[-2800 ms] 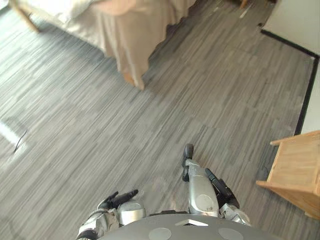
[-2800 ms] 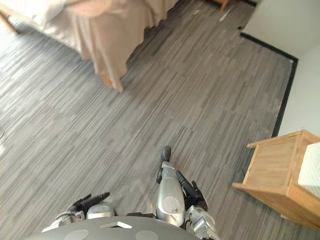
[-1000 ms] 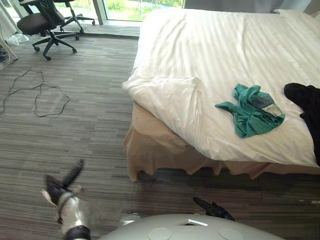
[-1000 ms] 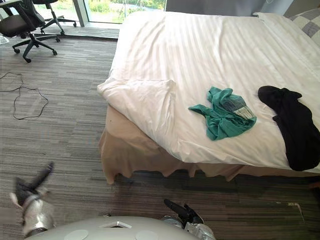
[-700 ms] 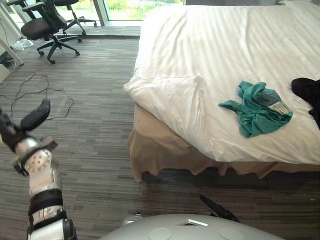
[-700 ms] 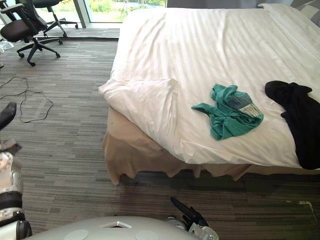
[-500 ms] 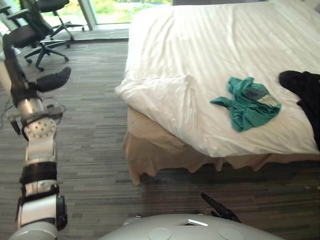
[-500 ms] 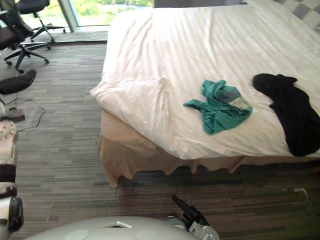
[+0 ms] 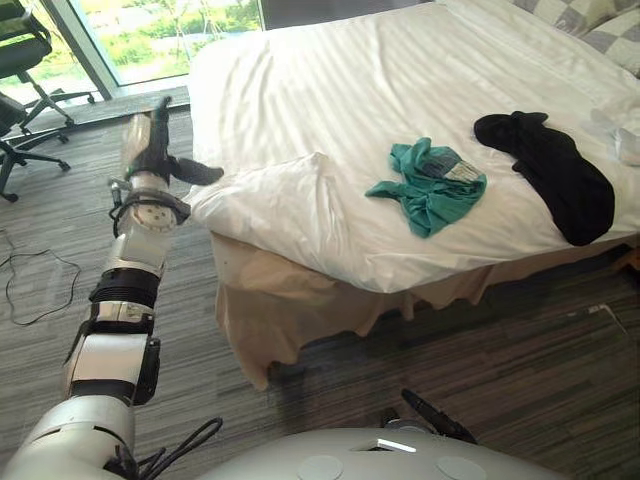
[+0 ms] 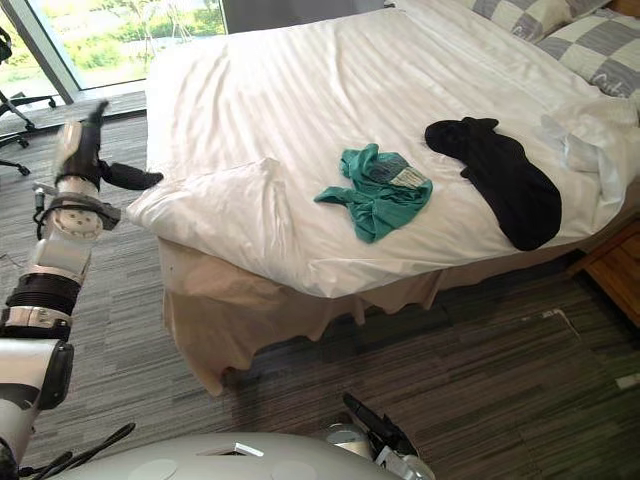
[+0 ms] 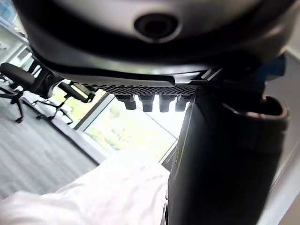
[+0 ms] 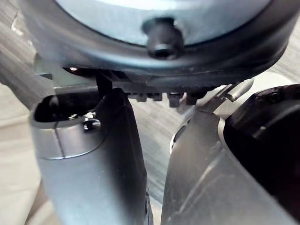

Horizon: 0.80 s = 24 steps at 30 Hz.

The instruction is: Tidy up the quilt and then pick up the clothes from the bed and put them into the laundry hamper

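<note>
Two clothes lie on the bed's (image 9: 290, 300) white quilt (image 9: 330, 90): a crumpled green top (image 9: 430, 185) in the middle and a long black one (image 9: 550, 165) near it, not touching. The quilt's near corner is folded back and bumpy. The left hand (image 9: 148, 150) is just beside that corner, fingers straight. The right hand (image 9: 432, 415) hangs low, fingers straight too

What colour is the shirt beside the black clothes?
The shirt is teal green, clearest in the right eye view.

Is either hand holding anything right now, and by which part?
Nothing is held. The left hand is open beside the folded-back corner of the white quilt; the right hand is open, down low.
</note>
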Motion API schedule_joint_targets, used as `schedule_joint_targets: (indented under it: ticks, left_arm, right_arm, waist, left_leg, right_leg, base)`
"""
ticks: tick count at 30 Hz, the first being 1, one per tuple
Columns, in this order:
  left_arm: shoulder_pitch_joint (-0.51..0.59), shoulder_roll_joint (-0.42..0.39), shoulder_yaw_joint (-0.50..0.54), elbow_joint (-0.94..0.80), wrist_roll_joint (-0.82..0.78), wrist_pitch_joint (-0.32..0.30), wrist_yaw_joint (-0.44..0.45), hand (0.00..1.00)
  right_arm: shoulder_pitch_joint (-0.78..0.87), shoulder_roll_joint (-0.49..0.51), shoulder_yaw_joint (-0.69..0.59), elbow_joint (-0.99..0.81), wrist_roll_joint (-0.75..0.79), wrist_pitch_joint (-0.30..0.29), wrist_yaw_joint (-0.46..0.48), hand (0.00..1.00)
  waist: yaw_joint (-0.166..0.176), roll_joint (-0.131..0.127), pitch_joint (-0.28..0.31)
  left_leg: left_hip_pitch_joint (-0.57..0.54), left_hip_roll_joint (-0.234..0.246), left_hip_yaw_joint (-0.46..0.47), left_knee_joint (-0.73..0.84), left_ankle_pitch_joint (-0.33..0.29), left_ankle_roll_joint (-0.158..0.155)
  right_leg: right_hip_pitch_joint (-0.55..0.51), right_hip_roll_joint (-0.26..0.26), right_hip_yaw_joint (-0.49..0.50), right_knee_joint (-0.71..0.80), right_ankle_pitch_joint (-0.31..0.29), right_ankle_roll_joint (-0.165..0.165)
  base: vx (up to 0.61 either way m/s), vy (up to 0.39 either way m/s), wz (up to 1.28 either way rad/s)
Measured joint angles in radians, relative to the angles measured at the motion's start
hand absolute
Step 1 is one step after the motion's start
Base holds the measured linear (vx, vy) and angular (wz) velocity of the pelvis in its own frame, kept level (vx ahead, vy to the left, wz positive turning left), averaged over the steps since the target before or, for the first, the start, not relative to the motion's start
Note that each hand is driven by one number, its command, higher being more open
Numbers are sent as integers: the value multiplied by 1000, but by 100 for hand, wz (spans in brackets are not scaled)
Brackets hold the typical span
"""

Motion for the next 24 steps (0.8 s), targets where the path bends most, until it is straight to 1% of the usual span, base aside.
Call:
schedule_joint_targets:
  ticks: [1, 4, 6, 7, 8, 9, 10, 13, 14, 16, 17, 20, 22, 23, 24]
  left_arm:
    - [-7, -18, -3, 0, 0, 8, 3, 100]
    - [-28, -40, -8, 8, 5, 10, 32, 100]
    - [-88, -65, -12, 25, 6, 22, 78, 100]
    - [-101, -67, -12, 25, 6, 25, 93, 100]
    - [-126, -76, -12, 25, 5, 29, 129, 100]
    - [-134, -81, -13, 25, 5, 30, 144, 100]
    - [-151, -96, -14, 25, 4, 31, 169, 100]
    - [-194, -116, -23, 25, 5, 31, 220, 100]
    - [-205, -117, -26, 25, 5, 30, 229, 100]
    - [-251, -123, -34, 25, 8, 24, 249, 100]
    - [-262, -123, -39, 25, 10, 24, 253, 100]
    - [-325, -124, -74, 25, 37, 25, 253, 100]
    - [-371, -124, -96, 24, 40, 69, 200, 100]
    - [-376, -124, -99, 22, 42, 85, 181, 100]
    - [-400, -122, -106, 21, 43, 154, 96, 0]
  right_arm:
    - [0, -1, 8, -1, 0, 4, -5, 100]
    - [-1, -4, 38, -21, 3, 15, -25, 100]
    - [-11, -2, 66, -37, 6, 17, -26, 100]
    - [-11, 3, 68, -43, 10, 16, -27, 100]
    - [-11, 11, 70, -61, 23, 14, -28, 100]
    - [-11, 12, 77, -68, 25, 12, -28, 100]
    - [-11, 10, 87, -86, 39, 7, -27, 100]
    - [-11, -4, 107, -119, 44, -5, -21, 100]
    - [-11, -6, 112, -120, 44, -7, -20, 100]
    - [-11, -10, 122, -156, 44, -14, -15, 100]
    - [-11, -14, 129, -157, 44, -15, -14, 100]
    - [-15, -19, 141, -183, 52, -30, -1, 100]
    - [-33, -21, 145, -196, 53, -34, 5, 100]
    - [-37, -24, 147, -196, 53, -35, 6, 100]
    - [-56, -34, 155, -197, 53, -35, 9, 100]
  waist:
    - [6, -5, 2]
    - [7, -20, 14]
    - [7, -43, 44]
    - [6, -50, 54]
    - [-1, -62, 71]
    - [-2, -64, 81]
    - [-4, -62, 104]
    - [-11, -46, 135]
    - [-14, -43, 140]
    - [-25, -38, 170]
    - [-23, -38, 175]
    - [-24, -37, 200]
    - [-24, -40, 241]
    - [-24, -39, 245]
    - [-23, -33, 255]
  left_leg:
    - [-17, 1, 8, -1, 0, 0]
    - [-56, 2, 49, -1, 4, 2]
    - [-98, -4, 85, 3, 18, 7]
    - [-107, -6, 89, 4, 23, 8]
    - [-125, -7, 99, 5, 29, 8]
    - [-127, -7, 106, 5, 29, 8]
    - [-126, -6, 114, 4, 29, 8]
    - [-136, -4, 149, 4, 29, 7]
    - [-139, -4, 156, 4, 29, 7]
    - [-142, -4, 174, 4, 29, 7]
    - [-144, -5, 181, 4, 29, 7]
    - [-175, -4, 193, 9, 29, 7]
    - [-184, -5, 199, 15, 29, 7]
    - [-189, -5, 200, 16, 29, 7]
    - [-216, -6, 202, 20, 29, 7]
  right_leg:
    - [-17, 0, 1, 0, 5, -2]
    - [-63, -5, 14, 0, 19, -1]
    - [-115, -13, 34, 0, 35, 1]
    - [-128, -13, 39, 0, 39, 1]
    - [-154, -13, 51, 0, 46, -2]
    - [-159, -12, 56, 0, 47, -2]
    - [-161, -10, 61, 0, 47, -2]
    - [-185, -5, 86, 1, 47, -2]
    - [-191, -5, 88, 2, 47, -2]
    - [-201, -4, 100, 3, 47, -2]
    - [-210, -3, 108, 8, 47, -2]
    - [-258, -1, 121, 32, 47, -2]
    - [-270, -2, 133, 37, 47, -2]
    - [-276, -2, 135, 39, 47, -2]
    - [-309, -4, 140, 50, 47, -2]
  base:
    - [-68, -32, -3]
    - [-43, -21, -7]
    - [-54, -17, -13]
    - [-37, -29, -22]
    - [-23, -32, -18]
    - [-7, -45, -19]
    - [-5, -37, -12]
    - [0, -45, -20]
    - [3, -40, -22]
    - [-11, -42, -16]
    - [-31, -42, -21]
    - [-31, -33, -10]
    - [-32, -26, -5]
    - [-54, -27, -5]
    - [-49, -30, -1]
